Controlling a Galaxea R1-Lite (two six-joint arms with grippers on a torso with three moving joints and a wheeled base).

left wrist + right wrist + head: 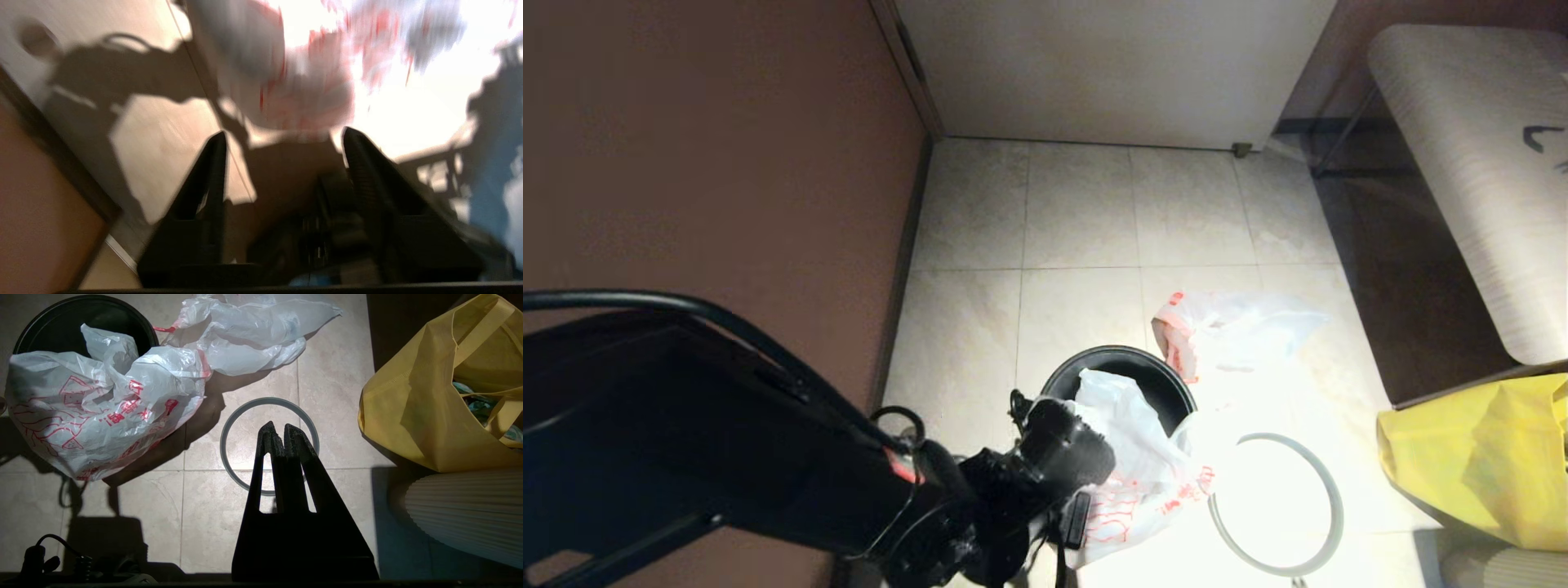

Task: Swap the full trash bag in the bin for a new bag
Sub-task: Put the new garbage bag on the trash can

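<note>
The black bin [1131, 371] [49, 318] stands on the tiled floor. The new bag [1147, 478] [102, 408], white with red print, lies crumpled over its near rim and spills onto the floor. My left gripper [1072, 523] [284, 136] hangs open beside this bag with nothing between its fingers. The bin's grey hoop [1338, 498] [269, 399] lies flat on the floor to the right. My right gripper [277, 428] is shut and empty above it. A second white bag [1233, 327] [253, 330] lies beyond the bin; I cannot tell if it is the full trash bag.
A big yellow bag [1478, 457] [416, 408] stands open at the right, with a pale pleated object [461, 506] next to it. A brown wall [727, 163] closes the left side. A light bench top [1478, 163] juts in at the far right.
</note>
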